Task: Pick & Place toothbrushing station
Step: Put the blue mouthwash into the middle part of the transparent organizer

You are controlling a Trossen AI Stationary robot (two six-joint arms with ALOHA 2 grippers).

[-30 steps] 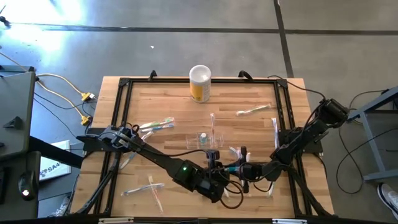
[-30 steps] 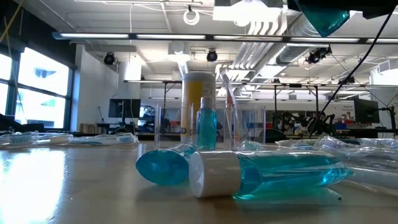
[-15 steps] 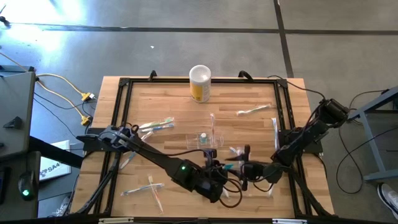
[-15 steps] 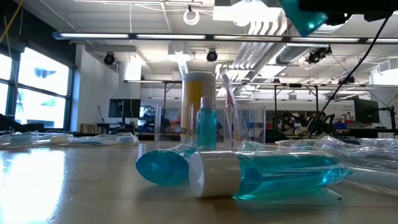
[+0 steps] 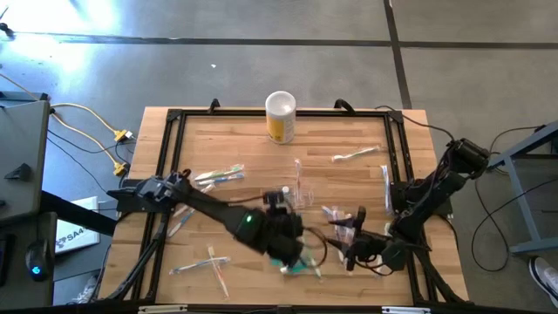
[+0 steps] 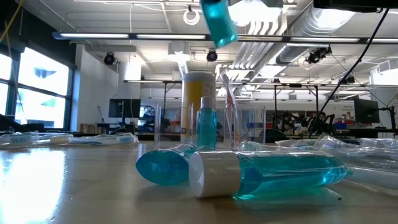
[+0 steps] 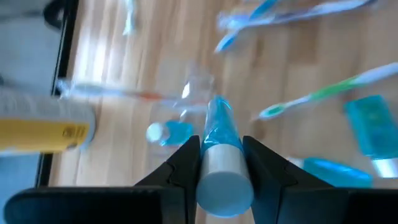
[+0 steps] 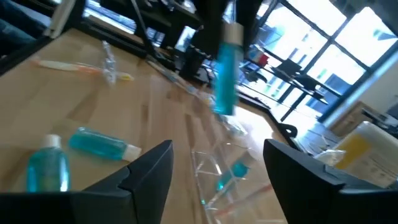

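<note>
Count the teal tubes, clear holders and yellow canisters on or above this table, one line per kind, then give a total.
Teal tubes: 4 (one held in the left gripper, one upright in the holder, two lying on the table)
Clear holder: 1
Yellow canister: 1
Total: 6

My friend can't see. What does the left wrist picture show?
The left gripper holds a teal tube with a white cap between its dark jaws, above a wooden table with scattered pale toothbrushes and a yellow canister.
</note>
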